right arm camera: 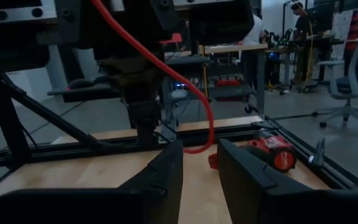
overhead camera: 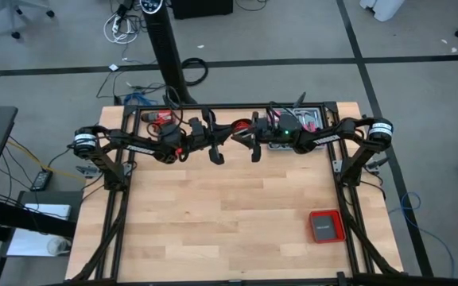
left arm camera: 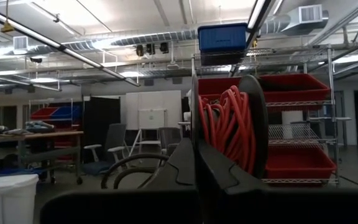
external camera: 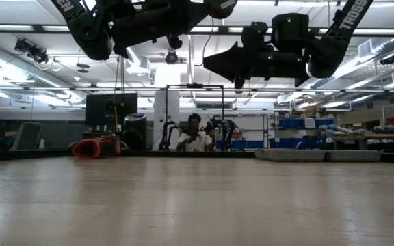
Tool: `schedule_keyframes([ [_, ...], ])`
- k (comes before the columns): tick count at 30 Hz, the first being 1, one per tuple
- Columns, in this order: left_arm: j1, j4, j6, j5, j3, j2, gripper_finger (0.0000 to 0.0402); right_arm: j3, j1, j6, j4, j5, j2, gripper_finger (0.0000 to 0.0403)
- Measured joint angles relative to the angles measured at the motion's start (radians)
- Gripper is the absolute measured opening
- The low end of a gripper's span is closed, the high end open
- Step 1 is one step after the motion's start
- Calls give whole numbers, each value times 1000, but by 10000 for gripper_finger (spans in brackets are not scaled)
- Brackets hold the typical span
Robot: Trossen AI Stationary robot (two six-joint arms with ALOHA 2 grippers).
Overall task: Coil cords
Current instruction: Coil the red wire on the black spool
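Observation:
The cords show as a coil of thin red cord (left arm camera: 225, 124) held in the air, right at the tips of my shut left gripper (left arm camera: 197, 152). A dark rounded piece (left arm camera: 255, 124) stands at its side. In the high view the coil is a red bundle (overhead camera: 240, 127) between the two grippers at the table's far side. One strand (right arm camera: 166, 74) runs down from the left arm and curls into a low loop (right arm camera: 199, 148) in front of my right gripper (right arm camera: 201, 158). That gripper is level and open, its fingers on either side of the loop. I cannot tell whether they touch it. My left gripper has the red coil at its fingertips, tilted upward, with the coil's lower part (left arm camera: 229, 163) hidden behind one finger (left arm camera: 241, 186). I cannot tell whether the cord is pinched or looped around that finger. The coil stands upright, clear of the table, and one strand trails down from it.
A red-and-black power drill (overhead camera: 161, 121) lies at the table's far left, also seen as the drill (right arm camera: 272, 152) in the right wrist view. A flat red box (overhead camera: 324, 226) sits near the right edge. A tray of parts (overhead camera: 304, 119) stands at the far right. A person (external camera: 195, 133) sits beyond the table.

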Motion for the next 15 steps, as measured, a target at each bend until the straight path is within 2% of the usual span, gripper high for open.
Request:
schedule_keyframes([
  [6, 0, 0, -2, 0, 0, 0, 0, 0, 5, 15, 11, 1, 0, 99],
  [10, 0, 0, -4, 0, 0, 0, 0, 0, 16, 9, 11, 79, 0, 99],
  [15, 0, -2, -5, 0, 0, 0, 0, 0, 39, -41, 11, 88, 0, 99],
])
